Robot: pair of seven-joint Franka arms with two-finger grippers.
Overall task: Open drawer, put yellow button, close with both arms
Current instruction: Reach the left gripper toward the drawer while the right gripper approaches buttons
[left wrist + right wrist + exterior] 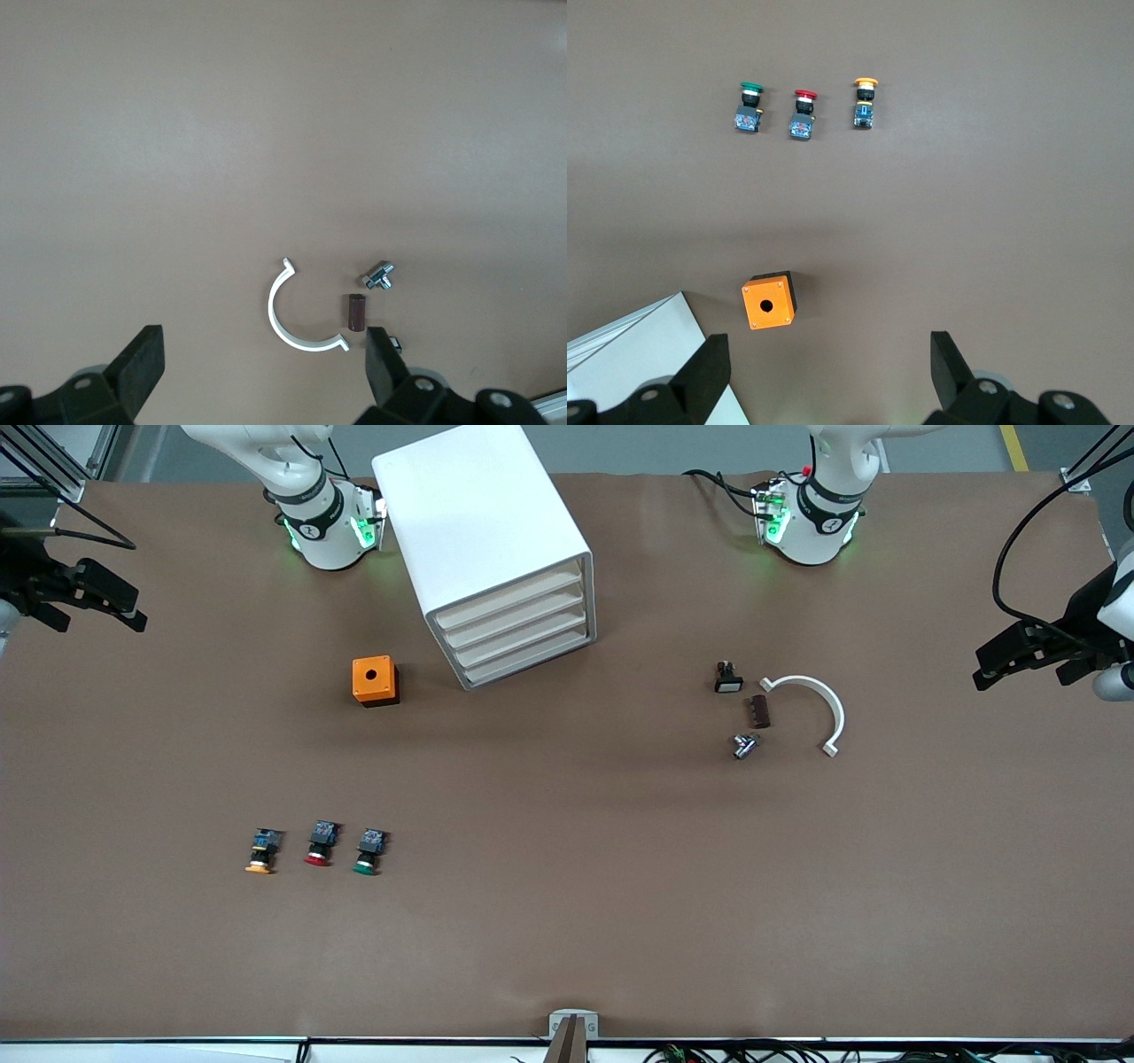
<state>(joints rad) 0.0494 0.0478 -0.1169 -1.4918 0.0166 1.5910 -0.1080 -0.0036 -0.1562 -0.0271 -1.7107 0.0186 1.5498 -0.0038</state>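
The yellow button lies on the brown table, nearer to the front camera than the orange box, at the right arm's end of a row of three switches; the right wrist view shows it too. The white drawer cabinet stands between the arm bases, and all of its drawers are shut. My right gripper hangs open and empty over the table's edge at the right arm's end, its fingers wide apart. At the left arm's end my left gripper is open with nothing in it, fingers spread.
A red-capped switch and a green-capped switch lie beside the yellow one. An orange box with a hole sits by the cabinet. Toward the left arm's end lie a white curved clip, a brown piece, a metal part and a black switch.
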